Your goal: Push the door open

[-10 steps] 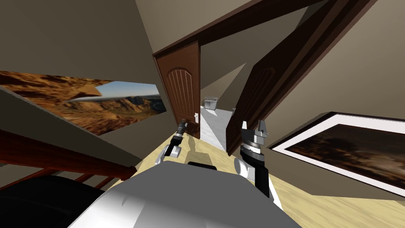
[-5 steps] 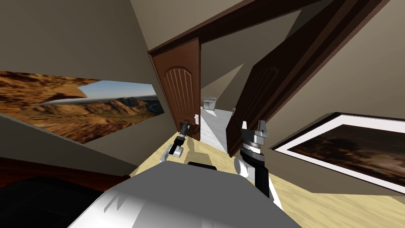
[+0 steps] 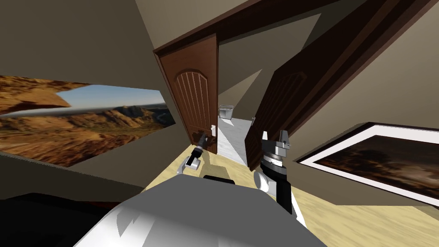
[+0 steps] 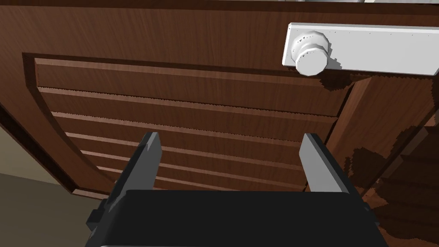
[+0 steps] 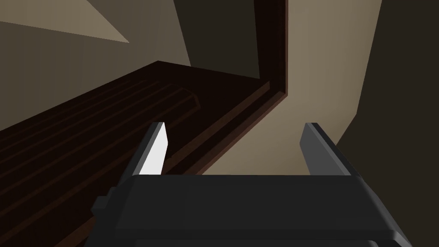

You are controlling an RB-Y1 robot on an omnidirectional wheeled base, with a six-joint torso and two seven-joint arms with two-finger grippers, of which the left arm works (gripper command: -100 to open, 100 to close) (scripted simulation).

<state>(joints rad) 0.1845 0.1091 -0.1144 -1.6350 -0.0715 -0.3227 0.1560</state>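
a dark brown wooden door [image 3: 195, 98] stands at the left side of a double doorway, set in a darker frame [image 3: 266, 17], its face cut with an arched panel of long parallel grooves. a white knob [image 4: 311, 53] on a white plate [image 4: 377, 49] sits close to the door's free edge, beside the grooved panel's corner. the left gripper [image 3: 201, 139] is held up to this door just beside the knob, its two fingers [image 4: 148, 154] spread wide and holding nothing, pointed at the grooved panel; whether the tips touch the wood cannot be told. the second door leaf [image 3: 278, 107], equally dark, hangs at an angle on the right side of the frame, and the gap between the two leaves shows a pale floor [image 3: 231, 137] and a small grey box [image 3: 226, 111] beyond. the right gripper [image 3: 274, 139] is raised near that leaf's edge, fingers apart and empty. a desert landscape picture [image 3: 85, 120] hangs on the left wall and a white-bordered picture [image 3: 386, 163] on the right, above a light wooden floor [image 3: 343, 214].
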